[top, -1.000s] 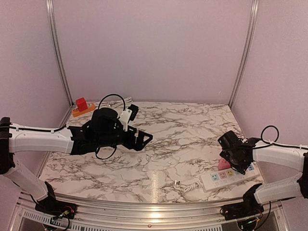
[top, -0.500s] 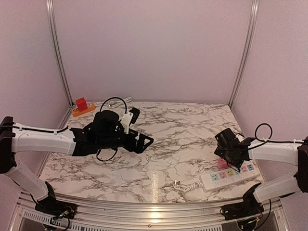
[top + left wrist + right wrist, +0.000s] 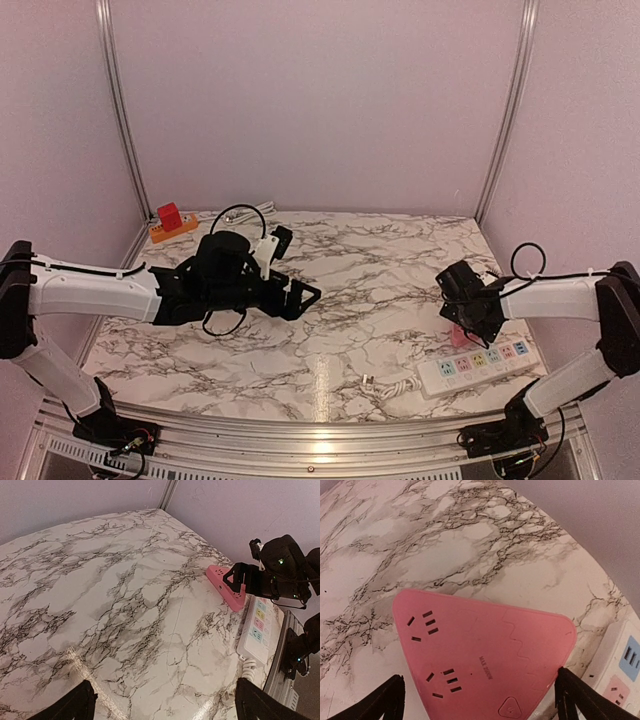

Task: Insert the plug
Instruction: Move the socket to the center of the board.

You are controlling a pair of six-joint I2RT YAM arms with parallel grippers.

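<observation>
Plug (image 3: 367,380) well apart from both claws; right claw (image 3: 480,676) spread above pink socket (image 3: 485,640); left claw (image 3: 165,684) spread.

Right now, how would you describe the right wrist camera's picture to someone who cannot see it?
A pink triangular socket block lies flat on the marbled table, filling the lower middle of the view. The right gripper hangs open and empty, its black fingertips at the bottom corners, and a white power strip peeks in at the lower right.

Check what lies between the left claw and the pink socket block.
Nothing: only bare marble tabletop between the left claw and the pink socket block, clearest in the left wrist view.
</observation>
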